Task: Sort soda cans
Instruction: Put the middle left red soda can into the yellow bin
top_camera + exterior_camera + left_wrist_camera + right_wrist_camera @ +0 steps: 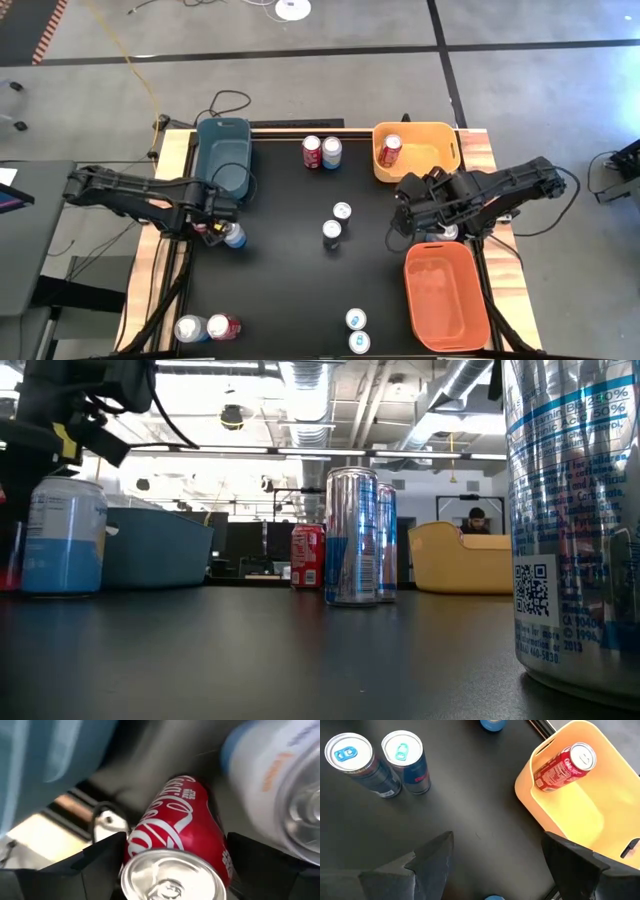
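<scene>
Straddling red can, left gripper sits at counter's left edge, just near of teal bin. Can lies tilted between wide-spread fingers, silver top toward wrist; contact unclear. Blue-and-white can stands just right. Left arm nearer, stretched in low from left. Right gripper open, empty, waiting near yellow bin.

Three plastic bins on my black table: a dark teal one far left, a yellow one far right, an orange one near right.
</scene>
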